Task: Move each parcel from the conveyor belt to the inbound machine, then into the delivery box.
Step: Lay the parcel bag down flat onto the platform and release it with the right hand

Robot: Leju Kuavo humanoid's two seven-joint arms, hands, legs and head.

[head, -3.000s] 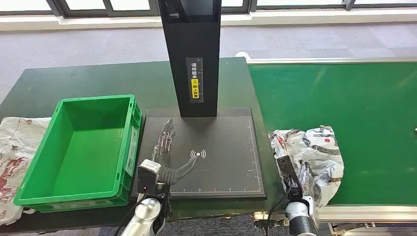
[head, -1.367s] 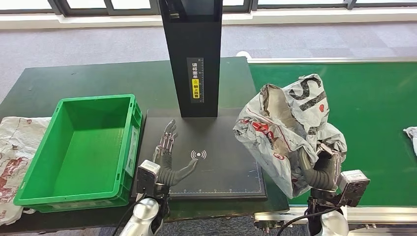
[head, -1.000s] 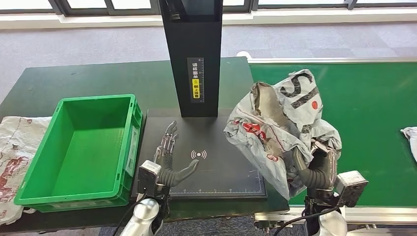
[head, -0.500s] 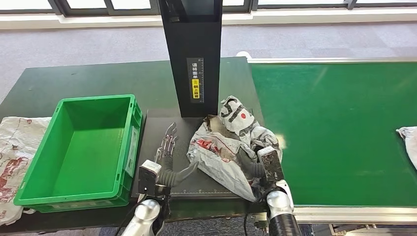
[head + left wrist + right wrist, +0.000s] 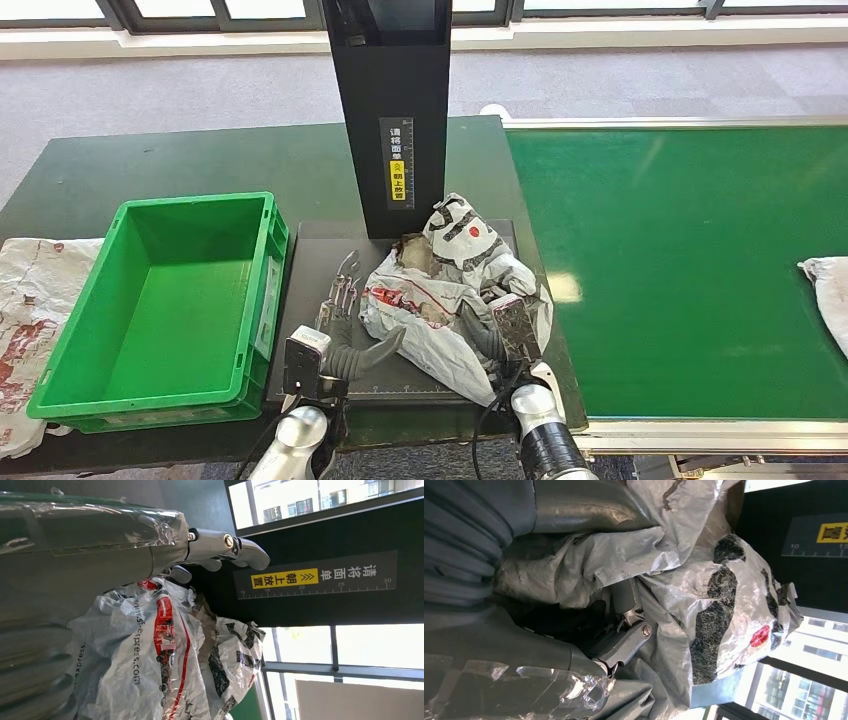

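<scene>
A: Setting the parcel (image 5: 450, 290) down on the inbound machine (image 5: 330, 240), by the look of the head view. Right hand (image 5: 500, 330) is letting go of the crumpled bag near its front edge; bag sits on the black scan pad just in front of the column (image 5: 395, 110). Left hand (image 5: 345, 320) rests on the pad w/ fingers spread, grasping nothing, thumb just touching the bag's near edge.

B: So what makes it go well?

A: I'd judge: lower till the bag rests fully on the pad, then let go clean, no dragging. Bag's floppy, so it may cling to the fingers on release. Green delivery box (image 5: 150, 300) is next door on the worktop, left of the pad, so the follow-on carry is short. Another parcel (image 5: 825, 290) waits far along the conveyor belt (image 5: 700, 250).

B: Left wrist view?

A: Left hand fingers (image 5: 225, 547) are straight out above the bag (image 5: 165, 655), apart from it, not gripping. Column w/ its yellow label (image 5: 285, 577) is right behind. Keep that hand clear or use it to steady the plastic.

B: Right wrist view?

A: Fingers (image 5: 626, 640) buried in folds of the bag (image 5: 724, 605); hand is letting go. Risk: plastic snagging as they open. Open wide, lift straight off.
</scene>
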